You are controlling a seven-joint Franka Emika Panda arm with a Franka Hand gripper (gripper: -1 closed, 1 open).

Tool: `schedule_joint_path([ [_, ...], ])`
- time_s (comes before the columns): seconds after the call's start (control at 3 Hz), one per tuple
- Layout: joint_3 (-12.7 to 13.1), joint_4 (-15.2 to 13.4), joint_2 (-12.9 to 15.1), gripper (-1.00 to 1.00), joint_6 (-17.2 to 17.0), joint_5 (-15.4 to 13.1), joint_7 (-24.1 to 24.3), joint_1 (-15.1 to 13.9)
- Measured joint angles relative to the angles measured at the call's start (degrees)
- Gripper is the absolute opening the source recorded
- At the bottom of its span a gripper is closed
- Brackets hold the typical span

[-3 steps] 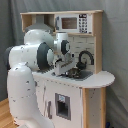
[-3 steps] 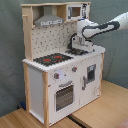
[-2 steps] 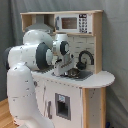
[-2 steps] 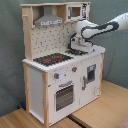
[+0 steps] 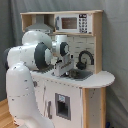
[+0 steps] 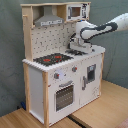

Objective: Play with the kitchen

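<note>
Your gripper (image 6: 80,48) hangs over the grey sink (image 6: 79,51) on the kitchen (image 6: 60,75), right of the hob (image 6: 52,58); finger state can't be told. Kitchen stands on wood floor (image 6: 100,110).

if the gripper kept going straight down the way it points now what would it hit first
Most likely the grey sink of the kitchen. The gripper hangs pointing down just above that end of the counter, beside the black tap. Depth is unclear, so it might meet the sink's rim instead.
</note>
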Motion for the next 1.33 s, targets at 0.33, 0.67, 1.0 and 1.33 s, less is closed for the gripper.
schedule_joint_path([
  [0.33,0.0,1.7,-3.9,1.00,1.8,3.5,-2.7,-1.2],
  [0.67,0.1,4.4,-7.2,1.00,1.5,6.8,-4.7,-2.3],
  [1.0,0.3,8.5,-8.9,1.00,-2.0,8.8,-5.3,-2.6],
  [1.33,-1.0,12.3,-9.0,1.00,-6.4,8.7,-5.3,-2.6],
])
